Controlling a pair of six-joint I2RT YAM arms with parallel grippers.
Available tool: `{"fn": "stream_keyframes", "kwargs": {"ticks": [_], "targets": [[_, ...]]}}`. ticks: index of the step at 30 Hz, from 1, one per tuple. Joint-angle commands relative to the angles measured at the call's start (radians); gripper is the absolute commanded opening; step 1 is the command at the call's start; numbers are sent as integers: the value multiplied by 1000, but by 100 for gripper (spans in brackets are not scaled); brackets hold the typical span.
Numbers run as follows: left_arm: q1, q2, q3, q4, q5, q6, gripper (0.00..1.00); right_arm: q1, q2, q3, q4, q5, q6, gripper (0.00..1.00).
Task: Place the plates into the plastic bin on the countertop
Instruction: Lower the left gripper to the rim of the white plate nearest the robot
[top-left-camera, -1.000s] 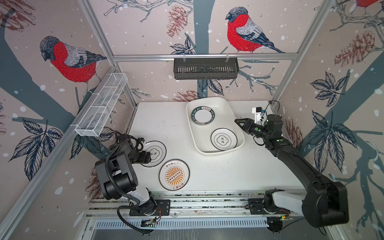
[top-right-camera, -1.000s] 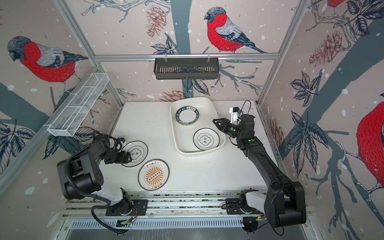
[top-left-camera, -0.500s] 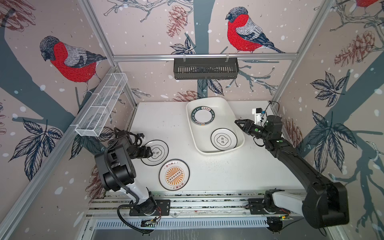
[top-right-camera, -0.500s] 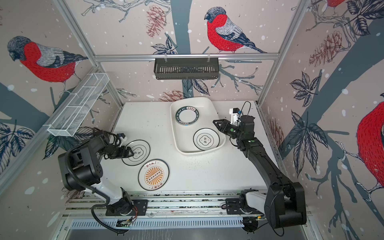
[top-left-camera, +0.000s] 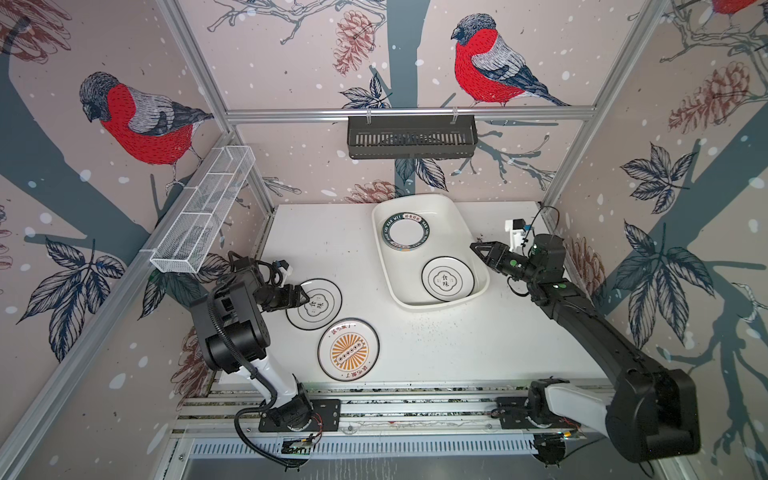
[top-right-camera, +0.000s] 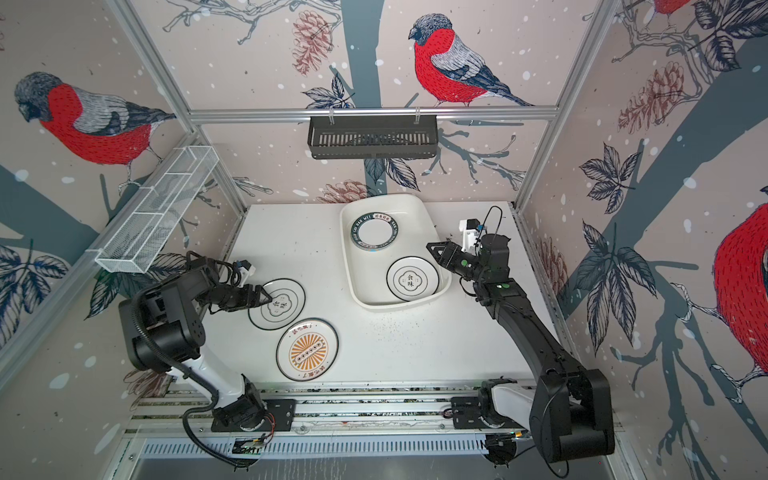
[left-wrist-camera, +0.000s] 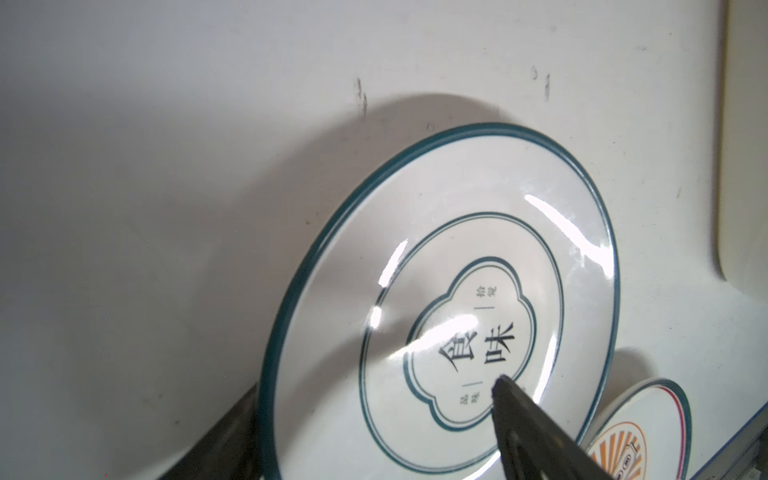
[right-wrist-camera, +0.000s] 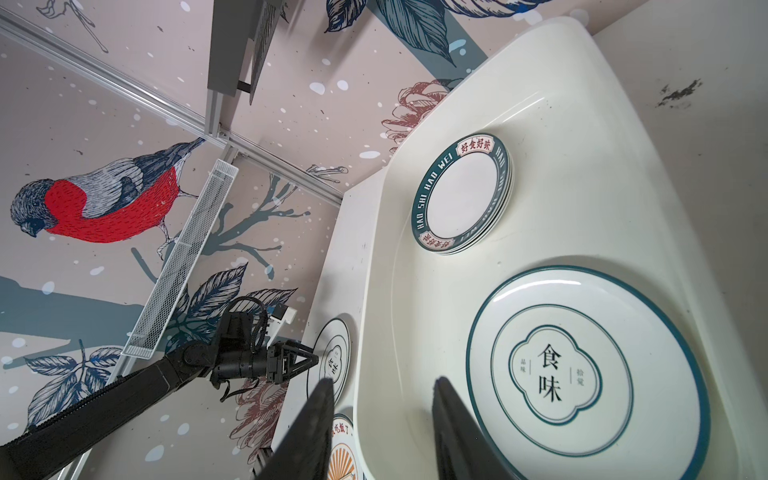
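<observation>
Nearest the front edge of the surface (top-left-camera: 478, 345), a sunburst plate (top-left-camera: 348, 350) is laid flat, as is seen in both top views. Just behind it and a little to the left, a thin-rimmed plate (top-left-camera: 326, 316) printed with black characters is set on the surface. The left pincer (top-left-camera: 304, 296) is stretched over this plate's left edge. Its jaws are spread wide. In the left wrist view one finger (left-wrist-camera: 523, 419) is seen above the printed centre, while the other is glimpsed outside the rim, so the rim is straddled but not clamped.

Farther back and to the right, the plastic bin (top-left-camera: 451, 226) is placed on the surface. In its near end a second thin-rimmed plate (top-left-camera: 448, 278) is laid flat, and in its far end a small stack of green-lettered plates (top-left-camera: 405, 231) is kept. The right pincer (top-left-camera: 478, 249) is held at the bin's right rim, just beside the second thin-rimmed plate. Its jaws are parted partway and nothing is gripped between them, as is shown in the right wrist view.
</observation>
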Motion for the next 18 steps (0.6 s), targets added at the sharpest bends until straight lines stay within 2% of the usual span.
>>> {"fn": "stream_keyframes", "kwargs": {"ticks": [1, 18], "targets": [[-5, 24, -11, -1, -18, -24, 80, 2, -11, -12, 33, 18, 15, 41], [-5, 64, -11, 81, -46, -57, 70, 6, -20, -44, 62, 29, 26, 40]]}}
